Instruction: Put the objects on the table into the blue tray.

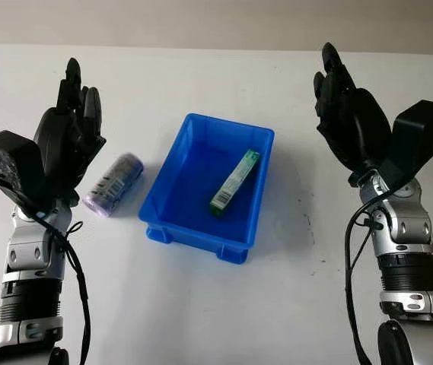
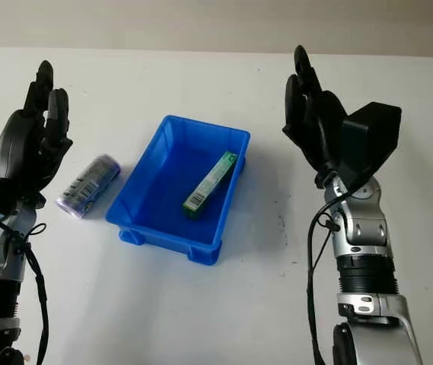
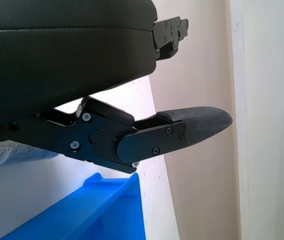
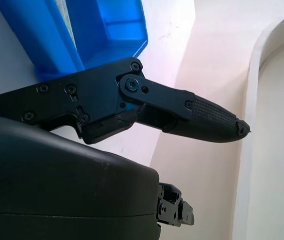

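A blue tray (image 1: 172,169) sits mid-table with a green and white box (image 1: 234,181) lying inside it. Just left of the tray a purple cylindrical packet (image 1: 113,183) lies on its side on the white table. My left hand (image 1: 73,122) is raised above the table left of the packet, open and holding nothing. At the tray's right side my right hand (image 1: 342,103) is up too, open and empty. The tray's corner (image 3: 102,210) and a sliver of the packet (image 3: 4,155) appear in the left wrist view; the tray (image 4: 107,30) also appears in the right wrist view.
The white table (image 1: 201,304) stretches around the tray, with a pale wall behind its far edge. A small dark mark (image 1: 307,220) lies on the table right of the tray.
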